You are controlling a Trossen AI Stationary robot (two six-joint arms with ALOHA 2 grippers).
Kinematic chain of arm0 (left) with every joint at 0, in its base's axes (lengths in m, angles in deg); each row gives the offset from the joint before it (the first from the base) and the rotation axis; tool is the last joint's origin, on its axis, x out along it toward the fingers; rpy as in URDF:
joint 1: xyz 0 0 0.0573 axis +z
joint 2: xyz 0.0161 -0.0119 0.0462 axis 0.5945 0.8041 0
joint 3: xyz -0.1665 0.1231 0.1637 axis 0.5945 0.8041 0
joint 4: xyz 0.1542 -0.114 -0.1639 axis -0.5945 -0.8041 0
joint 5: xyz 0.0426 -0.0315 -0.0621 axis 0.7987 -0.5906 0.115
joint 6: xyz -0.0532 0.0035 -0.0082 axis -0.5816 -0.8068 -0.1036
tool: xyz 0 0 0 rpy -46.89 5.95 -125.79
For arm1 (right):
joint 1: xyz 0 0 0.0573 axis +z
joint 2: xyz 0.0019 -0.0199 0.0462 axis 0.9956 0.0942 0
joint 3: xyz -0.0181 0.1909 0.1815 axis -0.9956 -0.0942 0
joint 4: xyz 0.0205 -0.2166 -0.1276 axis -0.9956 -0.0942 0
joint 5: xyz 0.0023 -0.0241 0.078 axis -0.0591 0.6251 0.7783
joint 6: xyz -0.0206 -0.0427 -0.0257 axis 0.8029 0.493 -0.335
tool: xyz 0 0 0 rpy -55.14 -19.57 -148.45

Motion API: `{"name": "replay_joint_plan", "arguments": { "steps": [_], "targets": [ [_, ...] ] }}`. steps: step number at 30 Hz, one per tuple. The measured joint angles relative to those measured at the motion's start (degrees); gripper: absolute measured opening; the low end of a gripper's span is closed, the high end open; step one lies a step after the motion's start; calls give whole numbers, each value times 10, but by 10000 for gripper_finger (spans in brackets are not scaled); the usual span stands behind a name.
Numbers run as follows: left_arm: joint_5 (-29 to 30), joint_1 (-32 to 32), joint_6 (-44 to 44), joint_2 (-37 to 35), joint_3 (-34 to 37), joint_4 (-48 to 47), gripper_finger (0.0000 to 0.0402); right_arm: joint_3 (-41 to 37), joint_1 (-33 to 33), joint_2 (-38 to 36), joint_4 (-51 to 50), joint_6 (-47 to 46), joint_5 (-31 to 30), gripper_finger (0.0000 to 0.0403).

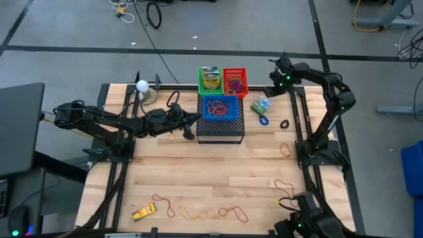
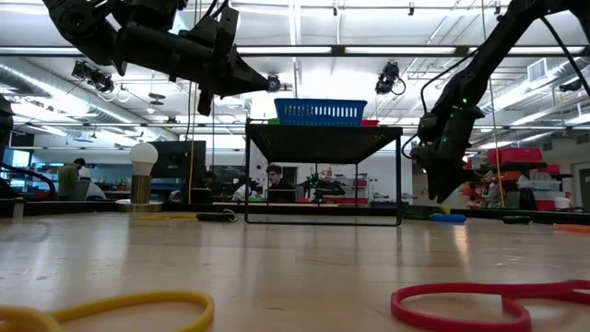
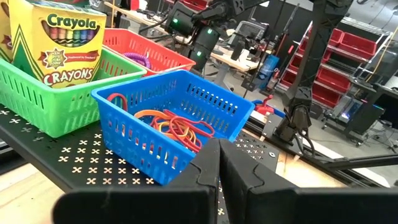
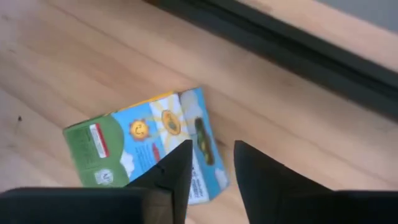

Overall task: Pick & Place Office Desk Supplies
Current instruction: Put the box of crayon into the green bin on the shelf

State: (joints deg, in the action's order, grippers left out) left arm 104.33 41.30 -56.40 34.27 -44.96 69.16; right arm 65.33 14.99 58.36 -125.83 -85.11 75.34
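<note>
A small green and blue printed box lies flat on the table at the far right. My right gripper is open above it, clear of the table in the low view. My left gripper is shut and empty, raised just left of the blue basket, which holds red and orange rubber bands. A blue ring and a black ring lie beside the box. More rubber bands and a small yellow item lie near the near edge.
The blue basket, a green basket with a Crayons box and a red basket with a purple ring stand on a black mesh stand. A white-bulbed lamp stands at the far left. Loose bands lie at the right.
</note>
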Motion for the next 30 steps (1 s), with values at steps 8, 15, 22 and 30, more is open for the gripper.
{"name": "replay_joint_plan", "arguments": {
  "steps": [8,15,22,30],
  "targets": [
    [1,0,0,0,0,0,9,-3,5,43,6,33,51,133],
    [8,0,-16,0,0,0,9,-2,3,49,8,44,73,70],
    [40,0,-37,0,0,0,9,-3,3,47,12,46,75,7],
    [93,21,-159,0,0,-8,9,-6,20,-29,-4,55,26,2]
  ]
}}
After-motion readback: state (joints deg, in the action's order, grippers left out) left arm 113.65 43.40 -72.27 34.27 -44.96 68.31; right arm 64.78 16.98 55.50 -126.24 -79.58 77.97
